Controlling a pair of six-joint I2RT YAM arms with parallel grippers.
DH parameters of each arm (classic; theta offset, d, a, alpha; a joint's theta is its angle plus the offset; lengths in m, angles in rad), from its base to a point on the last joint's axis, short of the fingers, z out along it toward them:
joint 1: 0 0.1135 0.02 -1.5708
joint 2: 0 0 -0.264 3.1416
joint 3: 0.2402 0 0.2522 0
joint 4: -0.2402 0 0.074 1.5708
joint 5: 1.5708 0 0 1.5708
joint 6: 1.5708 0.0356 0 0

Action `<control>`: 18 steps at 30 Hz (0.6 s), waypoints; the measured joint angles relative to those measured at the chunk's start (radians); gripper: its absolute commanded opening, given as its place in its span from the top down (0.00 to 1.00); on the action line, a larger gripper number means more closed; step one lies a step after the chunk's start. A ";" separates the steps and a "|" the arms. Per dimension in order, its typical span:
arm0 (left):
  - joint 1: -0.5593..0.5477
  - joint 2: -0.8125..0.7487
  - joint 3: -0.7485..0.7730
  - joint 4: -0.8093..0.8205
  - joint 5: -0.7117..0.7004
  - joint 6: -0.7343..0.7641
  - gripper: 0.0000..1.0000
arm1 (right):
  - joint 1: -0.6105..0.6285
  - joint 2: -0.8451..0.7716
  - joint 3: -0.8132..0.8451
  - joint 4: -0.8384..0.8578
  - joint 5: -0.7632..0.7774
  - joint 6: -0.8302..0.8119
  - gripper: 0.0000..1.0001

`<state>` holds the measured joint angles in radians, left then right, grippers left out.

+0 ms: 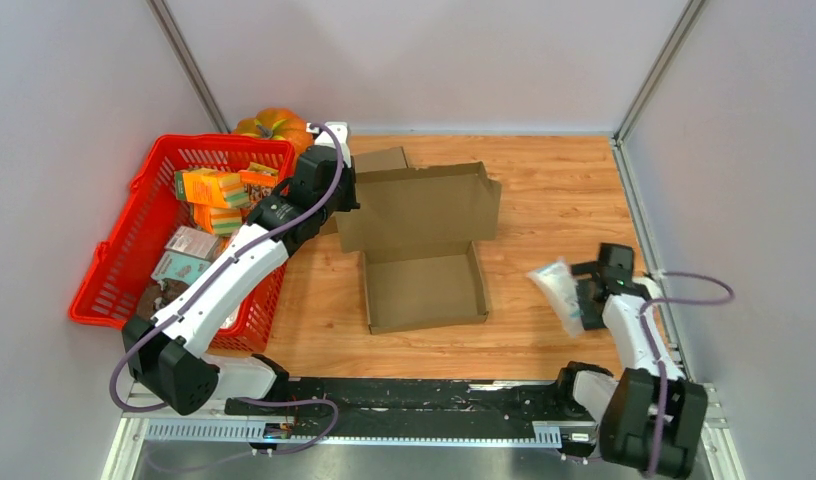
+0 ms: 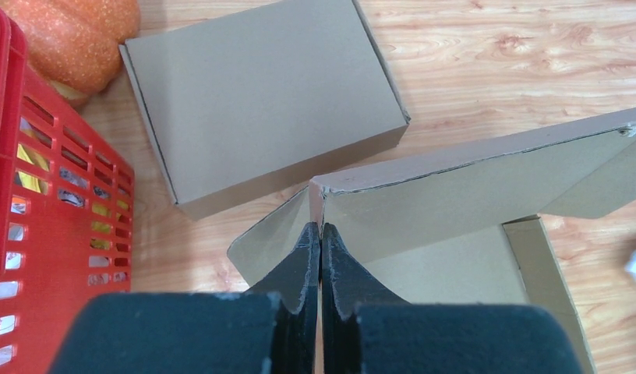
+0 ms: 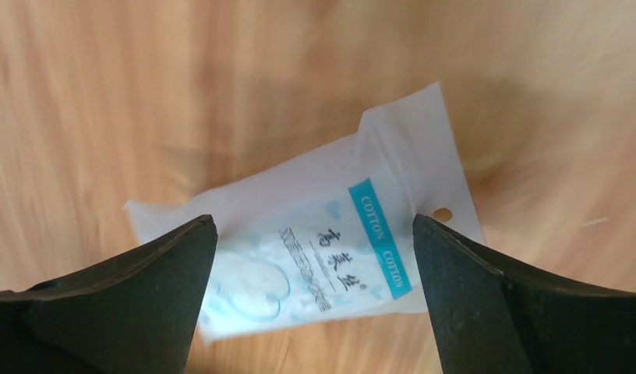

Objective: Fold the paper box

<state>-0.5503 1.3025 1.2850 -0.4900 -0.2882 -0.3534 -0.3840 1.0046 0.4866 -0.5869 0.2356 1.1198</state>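
The brown paper box (image 1: 424,285) lies open mid-table, its tray toward me and its lid (image 1: 419,205) raised behind it. My left gripper (image 1: 346,195) is shut on the lid's left corner, where the side flap meets the lid panel. In the left wrist view the fingers (image 2: 321,227) pinch that cardboard edge (image 2: 471,195). My right gripper (image 1: 587,285) is open at the right side of the table. Its fingers (image 3: 315,226) straddle a white cotton-pad bag (image 3: 299,195), which moves along with them.
A second, closed brown box (image 1: 379,160) lies behind the lid and also shows in the left wrist view (image 2: 260,93). An orange pumpkin (image 1: 274,125) sits at the back left. A red basket (image 1: 102,260) with packets stands at the left. The cotton bag (image 1: 559,290) lies right of the tray.
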 measured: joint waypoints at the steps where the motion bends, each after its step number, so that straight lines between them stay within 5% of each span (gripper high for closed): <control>1: 0.000 -0.001 0.000 0.000 0.000 0.000 1.00 | 0.109 0.017 0.019 0.000 -0.010 0.029 0.00; 4: 0.000 -0.003 0.000 -0.002 0.000 0.004 1.00 | 0.315 0.091 0.128 -0.029 -0.040 0.056 0.00; 8: 0.000 -0.014 -0.006 -0.006 0.000 0.008 1.00 | 0.377 0.159 0.276 -0.029 -0.085 -0.063 0.00; 18: 0.000 -0.024 -0.014 -0.005 0.007 0.015 1.00 | 0.377 0.462 0.579 -0.121 -0.314 -0.900 0.00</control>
<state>-0.5503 1.2781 1.2713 -0.4946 -0.2813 -0.3386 -0.0074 1.4662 1.0653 -0.7078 -0.0780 0.2195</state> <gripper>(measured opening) 0.008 1.000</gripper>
